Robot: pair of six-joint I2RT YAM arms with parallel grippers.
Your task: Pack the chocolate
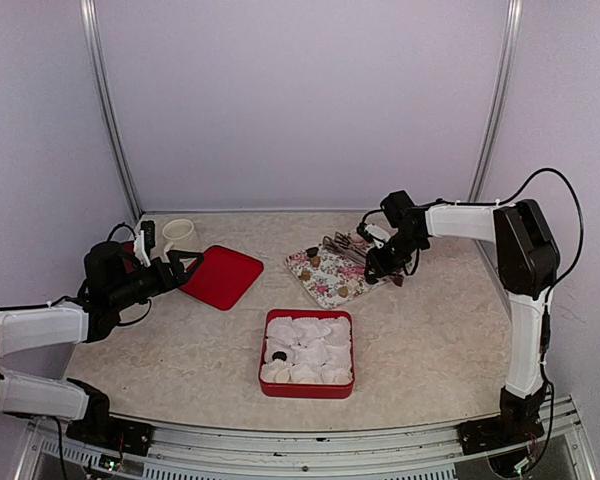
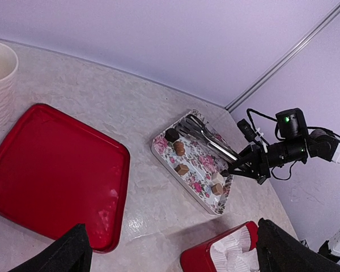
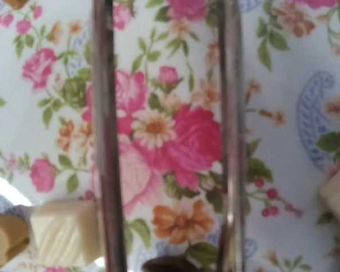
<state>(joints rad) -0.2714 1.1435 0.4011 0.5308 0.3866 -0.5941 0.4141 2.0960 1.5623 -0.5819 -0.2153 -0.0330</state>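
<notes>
The right arm reached in from the desk's right side, its upper link upright, forearm level and wrist bent down. This brought the right gripper [image 1: 378, 264] low over the floral tray [image 1: 325, 285], its fingers part open at a pair of metal tongs [image 1: 345, 244]. In the right wrist view the tongs' two arms ran spread apart across the rose pattern. The left arm lay low along the left side, elbow folded back and forearm angled toward the middle of the desk [image 1: 420, 340]. The left gripper [image 1: 180, 268] hung at the left edge of the red lid [image 1: 222, 276], its fingers [image 2: 68, 254] released wide and holding nothing. The chocolates [image 2: 182, 169] sat loose on the floral tray in dark, brown, tan and pale pieces, with a cream block [image 3: 65, 232] just beside one tong arm. One dark piece [image 1: 277, 355] rested in a paper cup inside the red box [image 1: 263, 372], which stood near the front of the desk between the arms, filled with white crinkled paper cups [image 1: 315, 350]. A white ribbed cup [image 1: 177, 235] stood behind the lid.
</notes>
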